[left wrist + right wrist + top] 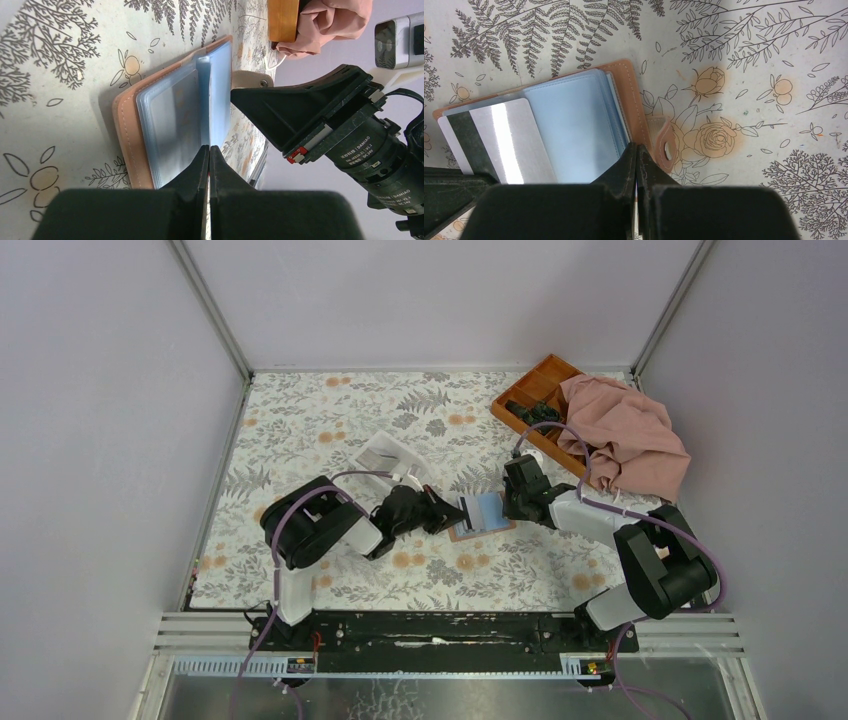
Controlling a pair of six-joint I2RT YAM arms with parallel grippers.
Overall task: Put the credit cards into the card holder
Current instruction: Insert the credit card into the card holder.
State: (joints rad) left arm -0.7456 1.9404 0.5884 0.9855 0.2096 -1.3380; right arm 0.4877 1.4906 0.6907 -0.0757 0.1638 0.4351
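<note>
The tan card holder (pixel 482 512) lies open at the table's middle, its clear blue sleeves fanned up. It shows in the left wrist view (pixel 127 135) and the right wrist view (pixel 624 90). My left gripper (pixel 452 515) is at its left edge, shut (pixel 209 149) on a credit card (pixel 220 85) seen edge-on. In the right wrist view this card (pixel 499 135) is grey with a dark stripe and lies partly among the sleeves. My right gripper (pixel 508 502) is shut (pixel 637 147) on the holder's right edge beside the snap tab (pixel 665 145).
A white box (pixel 390 453) sits just behind my left gripper. An orange compartment tray (pixel 535 395) stands at the back right, partly under a pink cloth (pixel 630 435). Walls enclose the floral table on three sides.
</note>
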